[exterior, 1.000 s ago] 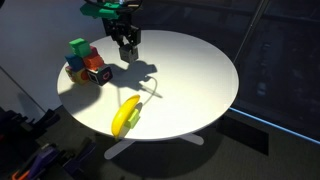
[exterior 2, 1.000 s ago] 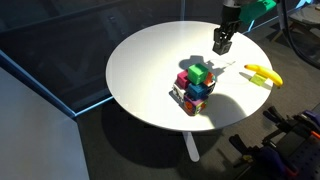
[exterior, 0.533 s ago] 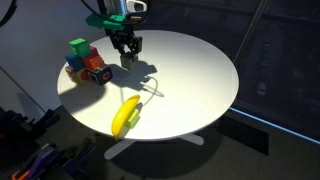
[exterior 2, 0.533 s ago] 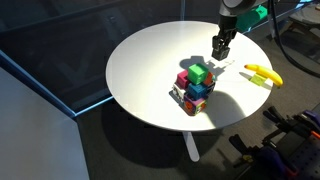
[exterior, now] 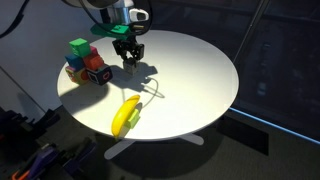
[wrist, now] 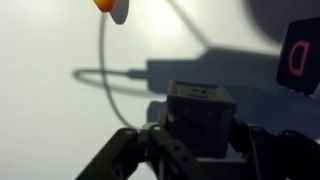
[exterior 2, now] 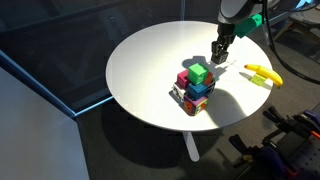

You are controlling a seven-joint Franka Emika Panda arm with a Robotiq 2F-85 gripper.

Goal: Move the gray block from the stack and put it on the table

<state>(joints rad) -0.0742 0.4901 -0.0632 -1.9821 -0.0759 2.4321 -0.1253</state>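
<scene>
The gripper is closed narrowly around the gray block. The wrist view shows the cube sitting squarely between the two fingers, one pressed against each side face. The block therefore sits right in the hand's grasp, at its fingertips and away from the other cubes.

In both exterior views the gripper points down over the round white table, low above its top. The block there is small but can be told apart from the fingers. Whether its underside touches the tabletop cannot be told.

The stack of coloured cubes, with a green cube on top, stands near the hand but clear of it. A red-marked cube face shows at the right edge of the wrist view.

A cable's thin shadow curves over the table just beyond the hand. Past it lies the banana, apart from the gripper.
</scene>
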